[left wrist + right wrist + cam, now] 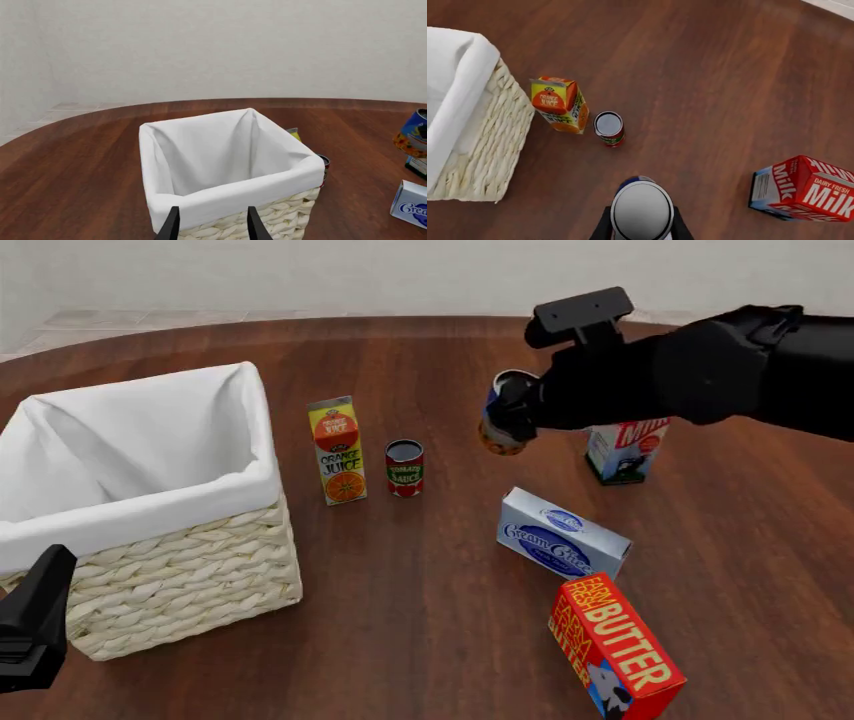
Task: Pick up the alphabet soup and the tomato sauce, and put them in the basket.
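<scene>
In the front view the alphabet soup can (506, 420) is seen lifted clear of the wooden table (400, 620), right of centre in the upper half of the frame, gripped by the right gripper (511, 418), whose fingers are closed against the can's sides. In the right wrist view the can's silver-grey top (642, 210) is shown at the bottom centre, with the dark fingers (602, 229) pressed on either side of it.

The tomato sauce can (404, 468) is found standing upright on the table near the middle of the front view, just beside the orange juice carton (338, 451) on its left. The basket (174, 570), lined with white cloth, is placed at the left of the frame, a little apart from the carton.

A milk carton (625, 452) is seen at the right, behind the raised can. A cream cheese box (562, 534) is laid flat right of centre, and a butter box (617, 650) lies at the lower right.

The left gripper (213, 224) is held at the basket's near rim in the left wrist view, its two fingers parted and nothing between them.
</scene>
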You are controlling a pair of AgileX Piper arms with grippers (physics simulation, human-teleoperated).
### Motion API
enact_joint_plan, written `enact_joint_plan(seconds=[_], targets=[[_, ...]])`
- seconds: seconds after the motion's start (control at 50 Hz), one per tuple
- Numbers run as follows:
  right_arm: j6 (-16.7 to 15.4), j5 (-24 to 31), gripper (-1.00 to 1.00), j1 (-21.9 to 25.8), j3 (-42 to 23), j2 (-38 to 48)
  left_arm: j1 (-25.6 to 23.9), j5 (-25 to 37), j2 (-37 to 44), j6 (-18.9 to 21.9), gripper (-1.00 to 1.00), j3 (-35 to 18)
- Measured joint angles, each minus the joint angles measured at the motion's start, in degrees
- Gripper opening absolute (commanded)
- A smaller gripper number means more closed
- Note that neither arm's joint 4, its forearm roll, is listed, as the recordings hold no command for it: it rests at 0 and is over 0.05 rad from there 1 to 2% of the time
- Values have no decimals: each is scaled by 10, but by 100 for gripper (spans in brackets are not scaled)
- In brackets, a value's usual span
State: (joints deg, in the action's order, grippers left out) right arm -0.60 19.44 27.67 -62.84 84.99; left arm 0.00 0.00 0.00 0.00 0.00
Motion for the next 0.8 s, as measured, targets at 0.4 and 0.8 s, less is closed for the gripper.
enact_joint_plan(seconds=[0.4,0.8], targets=[[16,-20,-100,38,-1,-31,0,0,0,0,100,0],[53,-49,-100,77,-5,-74,0,0,0,0,100,0]])
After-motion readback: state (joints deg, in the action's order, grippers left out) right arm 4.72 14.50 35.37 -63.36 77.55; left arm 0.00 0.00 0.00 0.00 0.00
